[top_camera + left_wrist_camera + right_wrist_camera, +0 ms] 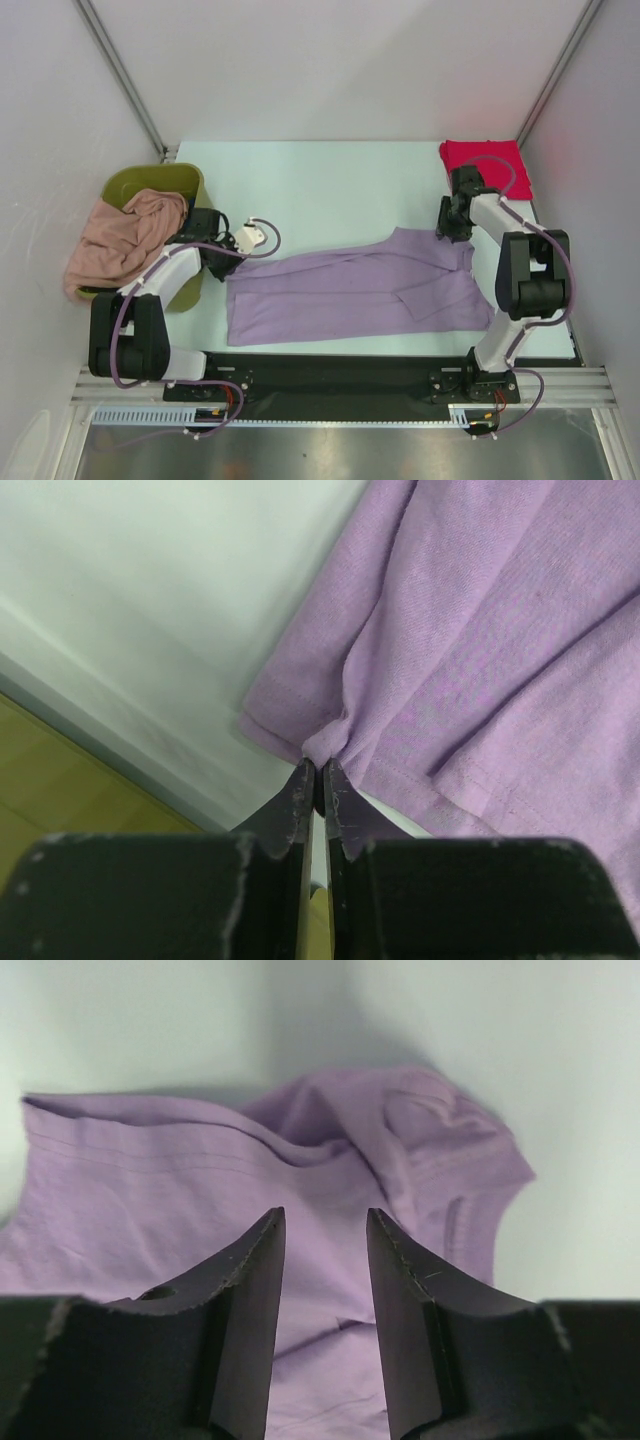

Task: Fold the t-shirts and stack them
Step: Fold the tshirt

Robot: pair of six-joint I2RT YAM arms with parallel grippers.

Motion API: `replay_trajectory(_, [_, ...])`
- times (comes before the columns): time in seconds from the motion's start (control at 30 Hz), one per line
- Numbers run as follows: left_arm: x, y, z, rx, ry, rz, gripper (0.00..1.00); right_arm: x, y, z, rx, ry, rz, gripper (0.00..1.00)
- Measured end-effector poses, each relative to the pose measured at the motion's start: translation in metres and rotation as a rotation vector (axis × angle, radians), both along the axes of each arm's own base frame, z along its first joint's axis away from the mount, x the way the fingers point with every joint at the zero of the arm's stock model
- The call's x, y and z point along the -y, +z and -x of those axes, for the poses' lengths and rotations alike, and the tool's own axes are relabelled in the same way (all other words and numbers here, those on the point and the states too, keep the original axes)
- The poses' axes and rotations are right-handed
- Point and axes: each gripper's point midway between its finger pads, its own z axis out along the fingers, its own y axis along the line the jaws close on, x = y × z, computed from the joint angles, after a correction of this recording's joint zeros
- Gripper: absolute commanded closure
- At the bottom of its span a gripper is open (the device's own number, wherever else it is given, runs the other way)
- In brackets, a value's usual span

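The lavender-purple t-shirt [360, 288] lies stretched across the near middle of the table. My left gripper [226, 262] is shut on a pinch of its left hem [325, 742] by the table's left edge. My right gripper [450, 228] is open just above the shirt's far right corner, with the cloth [320, 1290] showing between the fingers. The bright red t-shirt [486, 164] lies folded at the far right corner. The salmon-pink t-shirt [122, 240] hangs over the olive-green bin [160, 184]. The dark blue t-shirt is out of view.
The bin stands off the table's left edge, close beside my left arm. White walls close in left and right. A black rail [330, 372] runs along the near edge between the arm bases.
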Motion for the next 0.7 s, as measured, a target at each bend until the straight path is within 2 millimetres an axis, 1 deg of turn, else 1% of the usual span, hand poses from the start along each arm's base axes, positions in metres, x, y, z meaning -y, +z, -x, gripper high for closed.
replay_trajectory(0.13, [0.000, -0.001, -0.001, -0.007, 0.000, 0.000, 0.92, -0.009, 0.002, -0.013, 0.018, 0.038, 0.021, 0.59])
replay_trajectory(0.17, [0.000, -0.001, -0.001, -0.006, 0.000, 0.000, 0.92, -0.009, 0.002, -0.015, 0.020, 0.040, 0.026, 0.61])
replay_trajectory(0.23, [0.000, -0.001, -0.002, -0.005, 0.000, -0.001, 0.92, -0.006, -0.003, -0.019, 0.010, 0.040, 0.046, 0.63])
replay_trajectory(0.27, [0.000, 0.000, -0.003, -0.002, 0.000, 0.000, 0.92, -0.004, -0.006, -0.021, 0.002, 0.040, 0.059, 0.65])
replay_trajectory(0.3, [0.000, 0.001, -0.004, -0.001, 0.000, 0.000, 0.92, -0.003, -0.010, -0.023, -0.007, 0.043, 0.069, 0.69])
replay_trajectory(0.33, [0.000, 0.001, -0.004, 0.000, 0.000, 0.000, 0.92, -0.001, -0.014, -0.024, -0.017, 0.045, 0.079, 0.76])
replay_trajectory(0.37, [0.000, 0.002, -0.005, 0.002, 0.000, 0.000, 0.92, 0.000, -0.017, -0.024, -0.025, 0.046, 0.086, 0.88])
replay_trajectory(0.43, [0.000, 0.003, -0.006, 0.005, 0.001, 0.000, 0.92, 0.001, -0.020, -0.024, -0.034, 0.053, 0.092, 1.00])
replay_trajectory(0.53, [0.001, 0.006, -0.010, 0.015, 0.001, 0.001, 0.94, 0.002, -0.020, -0.024, -0.038, 0.048, 0.095, 1.00])
replay_trajectory(0.6, [0.001, 0.008, -0.012, 0.022, 0.000, 0.001, 0.98, 0.004, -0.016, -0.024, -0.030, 0.037, 0.105, 1.00])
replay_trajectory(0.67, [0.001, 0.010, -0.014, 0.030, 0.001, 0.001, 1.00, 0.007, -0.010, -0.022, -0.024, 0.022, 0.111, 1.00])
replay_trajectory(0.7, [0.001, 0.011, -0.015, 0.034, 0.001, 0.000, 1.00, 0.011, -0.003, -0.019, -0.007, 0.006, 0.110, 1.00])
